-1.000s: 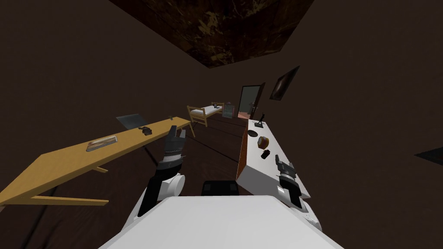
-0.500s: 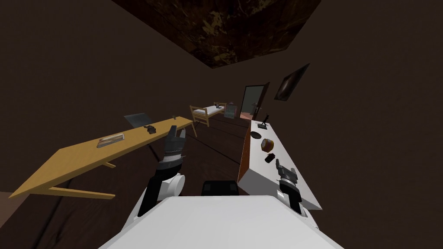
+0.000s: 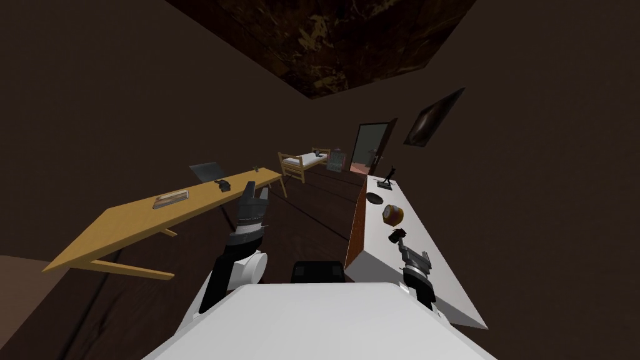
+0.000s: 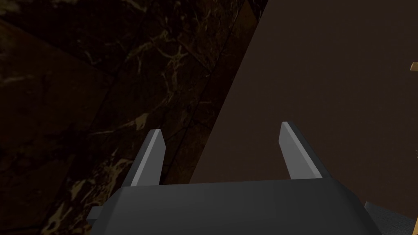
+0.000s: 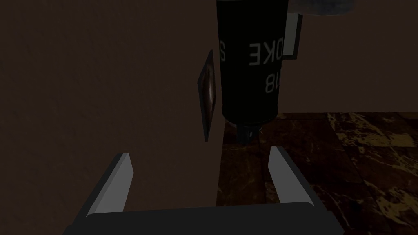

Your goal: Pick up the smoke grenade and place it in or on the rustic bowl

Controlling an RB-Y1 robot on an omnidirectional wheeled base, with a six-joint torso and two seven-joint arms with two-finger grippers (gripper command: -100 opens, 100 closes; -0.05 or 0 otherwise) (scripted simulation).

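Observation:
The smoke grenade is a black can with white lettering, standing on the long white cabinet top to my right. In the right wrist view the smoke grenade lies just beyond my right gripper, which is open and holds nothing. In the head view my right gripper hangs just short of the can. An orange-brown round object sits right behind the grenade. My left gripper is raised over the floor in front of me, and the left gripper is open and empty.
A flat dark dish and a small dark figurine stand farther along the cabinet. A long wooden table with a flat book-like item and small items runs on my left. A bed and an open door lie far ahead.
The whole head view has shifted: I have turned slightly to the left. My right gripper now sits a little closer to the grenade. The left arm holds its pose.

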